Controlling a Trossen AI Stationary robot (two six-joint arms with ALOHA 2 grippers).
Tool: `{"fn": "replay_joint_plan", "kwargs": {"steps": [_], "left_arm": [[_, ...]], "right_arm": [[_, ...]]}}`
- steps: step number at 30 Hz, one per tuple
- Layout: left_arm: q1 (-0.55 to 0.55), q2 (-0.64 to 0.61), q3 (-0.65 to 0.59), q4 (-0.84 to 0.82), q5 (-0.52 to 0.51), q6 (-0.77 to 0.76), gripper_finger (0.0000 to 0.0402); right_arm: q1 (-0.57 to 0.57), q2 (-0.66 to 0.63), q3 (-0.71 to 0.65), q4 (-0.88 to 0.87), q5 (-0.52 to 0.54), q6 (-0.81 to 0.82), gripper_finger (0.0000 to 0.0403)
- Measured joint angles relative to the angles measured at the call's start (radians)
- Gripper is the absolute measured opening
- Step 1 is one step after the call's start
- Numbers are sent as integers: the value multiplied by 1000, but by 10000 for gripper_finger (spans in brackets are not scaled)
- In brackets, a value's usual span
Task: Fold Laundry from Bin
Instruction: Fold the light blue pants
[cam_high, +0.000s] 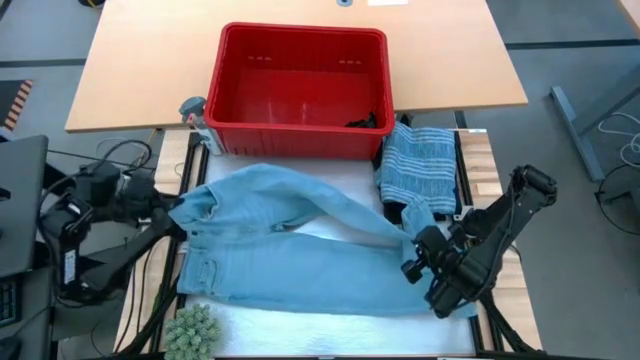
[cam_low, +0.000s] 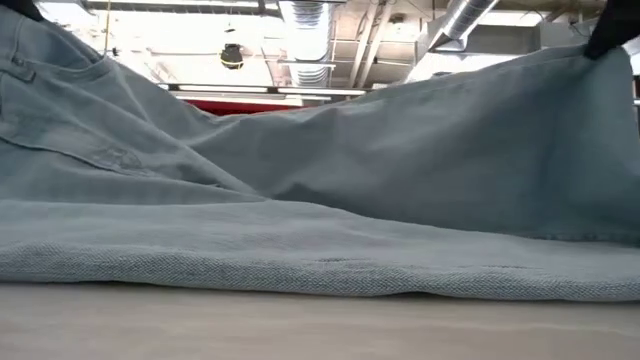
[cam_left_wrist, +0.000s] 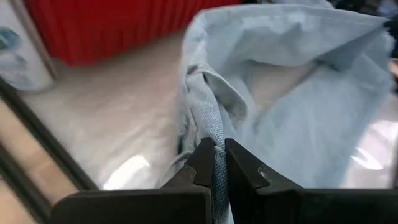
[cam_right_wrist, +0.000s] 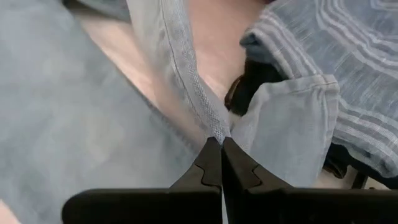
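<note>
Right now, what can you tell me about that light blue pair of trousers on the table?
The light blue trousers look like soft denim, with a stitched waistband and seams. They lie spread across the table in front of the red bin, one leg partly folded over the other. The left gripper pinches the waistband end and the right gripper pinches a leg's side seam, lifting both edges. A striped cloth lies beside them.
</note>
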Motion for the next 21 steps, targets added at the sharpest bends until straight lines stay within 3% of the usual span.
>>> {"fn": "replay_joint_plan", "kwargs": {"steps": [3, 6, 9, 12, 15, 19, 21], "left_arm": [[91, 0, 16, 4, 51, 92, 0], [186, 0, 17, -59, 122, 189, 0], [273, -2, 18, -63, 155, 269, 0], [316, -10, 21, -60, 217, 295, 0], [323, -39, 21, -64, 218, 294, 0], [327, -115, 21, -65, 190, 254, 0], [338, -153, 22, -67, 191, 245, 0]], "right_arm": [[-13, 0, 7, -1, 48, 1, 18], [5, 0, 42, -2, 213, -32, 18], [26, 0, 106, 0, 357, -155, 18], [57, 0, 179, 0, 409, -317, 18], [85, -1, 217, 0, 369, -387, 18], [115, 6, 216, 0, 127, -312, 18], [138, 17, 197, 1, 62, -260, 18]]}}
